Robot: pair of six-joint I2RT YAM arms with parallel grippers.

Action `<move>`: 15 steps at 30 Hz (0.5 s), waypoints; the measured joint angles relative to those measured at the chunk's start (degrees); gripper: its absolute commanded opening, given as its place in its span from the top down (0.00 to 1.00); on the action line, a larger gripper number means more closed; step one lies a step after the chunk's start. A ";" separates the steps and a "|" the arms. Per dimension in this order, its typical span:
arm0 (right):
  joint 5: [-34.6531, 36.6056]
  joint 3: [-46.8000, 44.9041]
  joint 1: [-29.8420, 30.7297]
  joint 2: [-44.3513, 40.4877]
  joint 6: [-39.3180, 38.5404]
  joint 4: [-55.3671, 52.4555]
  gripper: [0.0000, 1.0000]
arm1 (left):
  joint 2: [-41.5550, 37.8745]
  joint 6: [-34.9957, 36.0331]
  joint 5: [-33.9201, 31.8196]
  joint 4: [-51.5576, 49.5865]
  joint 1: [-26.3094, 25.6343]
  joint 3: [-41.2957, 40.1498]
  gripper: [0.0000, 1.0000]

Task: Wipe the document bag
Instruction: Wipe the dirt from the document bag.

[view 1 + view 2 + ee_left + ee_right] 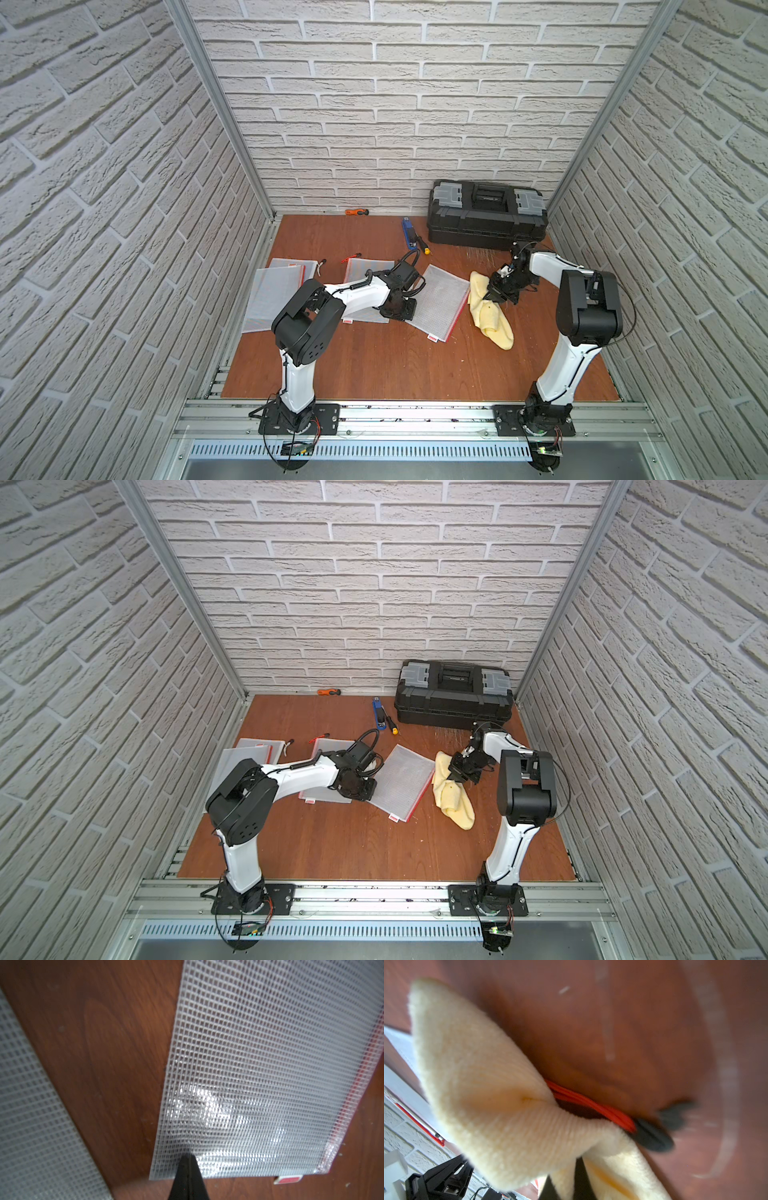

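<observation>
The mesh document bag, long axis running roughly front to back on the table, is pinned by the closed left gripper, with the yellow cloth clamped in the right gripper just to its right.

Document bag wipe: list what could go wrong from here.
1. The left fingers press near just one corner of the document bag, so a wipe could swivel it.
2. The right fingers pinch the yellow cloth at one spot; its loose end may drag, perhaps snagging the red cord beside it.
</observation>
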 measured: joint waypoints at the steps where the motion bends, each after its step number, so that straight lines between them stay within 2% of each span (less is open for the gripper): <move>1: 0.04 -0.02 -0.52 -0.46 -0.35 -0.61 0.98 | 0.00 0.00 0.00 0.00 0.00 0.00 1.00; 4: -0.20 -0.24 -1.16 -4.00 -0.98 -2.25 0.98 | -0.13 0.46 -1.01 -0.76 -0.07 0.17 0.98; 5: -0.42 -0.42 -1.16 -6.27 -1.16 -2.67 0.98 | -0.17 0.94 -2.23 -2.01 -0.35 0.68 0.90; 6: -0.59 -0.44 -1.16 -8.74 -1.20 -3.28 0.98 | -0.20 1.40 -3.58 -3.43 -0.63 1.33 0.80; 8: -0.76 -0.42 -1.42 -14.75 -1.20 -4.33 0.98 | -0.39 2.62 -7.15 -6.95 -1.33 3.82 0.45; 9: -0.98 -0.33 -1.57 -17.44 -1.20 -4.85 0.98 | -0.66 3.10 -8.02 -8.28 -1.81 5.27 0.35; 10: -1.33 -0.20 -1.92 -20.26 -1.20 -5.38 0.98 | -1.11 3.63 -9.01 -9.38 -2.40 6.99 0.30; 15: -2.67 -0.07 -7.85 -29.90 -0.85 -7.91 0.98 | -3.61 6.34 -11.47 -12.85 -6.56 17.57 0.25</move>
